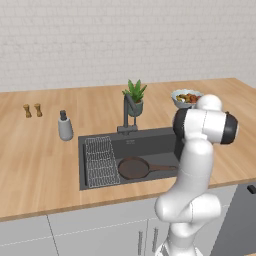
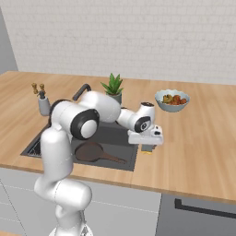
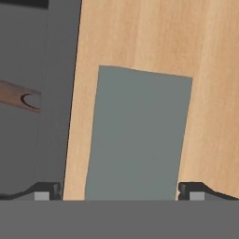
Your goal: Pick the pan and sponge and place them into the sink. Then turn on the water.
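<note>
Jaws stand wide on your gripper [image 3: 119, 192], a finger at each side of the sponge [image 3: 137, 133], which lies flat on the counter [image 3: 140, 32] just beside the sink [image 3: 28, 56]. Come straight down until the fingers straddle its edges, then close squarely so it doesn't twist. Beyond, the pan [image 1: 134, 167] already lies in the basin, handle toward the sponge's side, beside the rack [image 1: 100, 161]; the faucet [image 1: 127, 114] is dry
</note>
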